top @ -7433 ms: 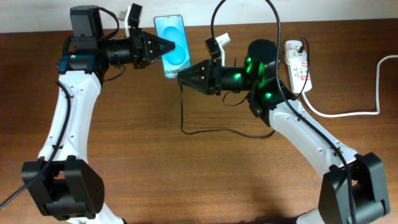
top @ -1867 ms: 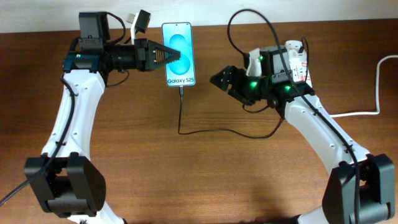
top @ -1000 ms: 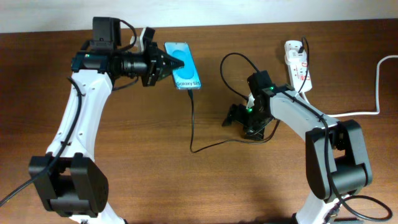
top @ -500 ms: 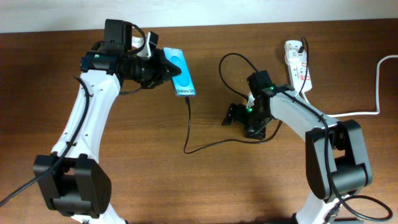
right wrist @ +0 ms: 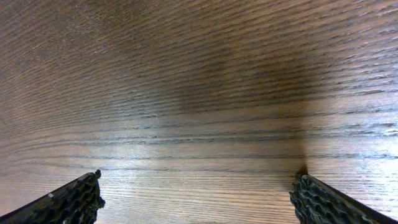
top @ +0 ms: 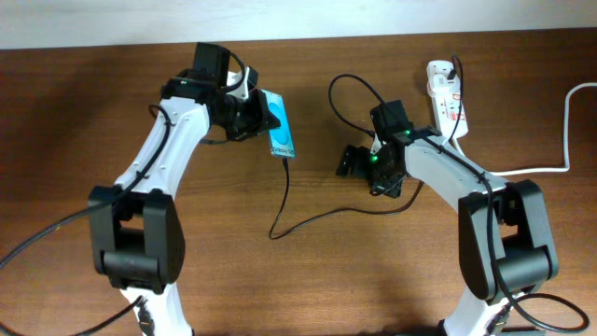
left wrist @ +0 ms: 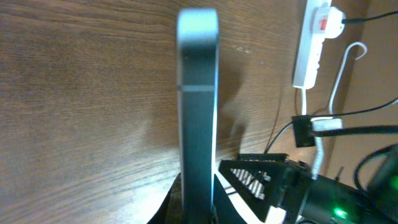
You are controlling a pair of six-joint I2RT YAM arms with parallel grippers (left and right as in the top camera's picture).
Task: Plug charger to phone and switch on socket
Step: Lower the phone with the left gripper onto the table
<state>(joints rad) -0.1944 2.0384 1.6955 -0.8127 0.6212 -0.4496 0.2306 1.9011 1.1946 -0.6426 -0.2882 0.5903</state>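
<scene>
The phone point(top: 280, 127), cyan screen, is lifted off the table and tilted, with my left gripper point(top: 254, 114) shut on it. In the left wrist view the phone point(left wrist: 198, 93) shows edge-on, rising from between the fingers of the left gripper point(left wrist: 198, 202). The charger's black cable point(top: 283, 191) hangs from the phone's lower end, loops across the table and runs back to the socket point(top: 446, 98). My right gripper point(top: 362, 170) points down at the table right of the cable, open and holding nothing. The right gripper point(right wrist: 199, 200) has only bare wood between its fingers.
The socket's thick white cord point(top: 532, 169) runs off to the right edge. The socket point(left wrist: 309, 50) and my right arm point(left wrist: 298, 186) lie beyond the phone in the left wrist view. A pale wall borders the table's far edge.
My left arm moved down and turned the phone, dragging the cable along. My right gripper opened wider and came down close to the table.
</scene>
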